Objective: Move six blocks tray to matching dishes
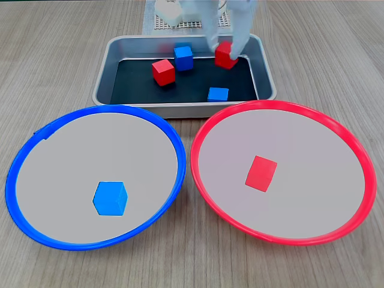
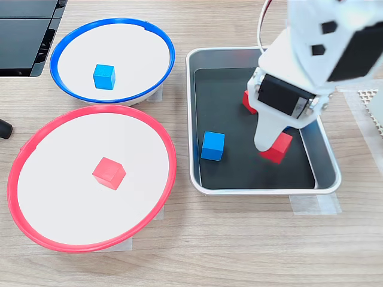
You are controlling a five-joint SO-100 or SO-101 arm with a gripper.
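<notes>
The silver tray (image 1: 180, 109) (image 2: 194, 119) holds several blocks. In both fixed views my white gripper (image 1: 227, 51) (image 2: 271, 143) reaches down into it, its fingers closed around a tilted red block (image 1: 225, 56) (image 2: 277, 147) near the tray's arm-side corner. Loose on the black bottom lie a red block (image 1: 163, 72) (image 2: 248, 101), a blue block (image 1: 183, 57) and another blue block (image 1: 218, 94) (image 2: 212, 146). The blue-rimmed dish (image 1: 36, 141) (image 2: 157, 42) holds one blue cube (image 1: 110, 198) (image 2: 104, 76). The red-rimmed dish (image 1: 336, 126) (image 2: 157, 134) holds one red cube (image 1: 261, 173) (image 2: 108, 173).
A white mesh piece (image 1: 162, 24) (image 2: 370, 98) lies behind the tray by the arm's base. A black flat device (image 2: 27, 36) sits beyond the blue dish, and a small dark object (image 2: 3, 128) pokes in at the table's edge. Both dishes stand close against the tray.
</notes>
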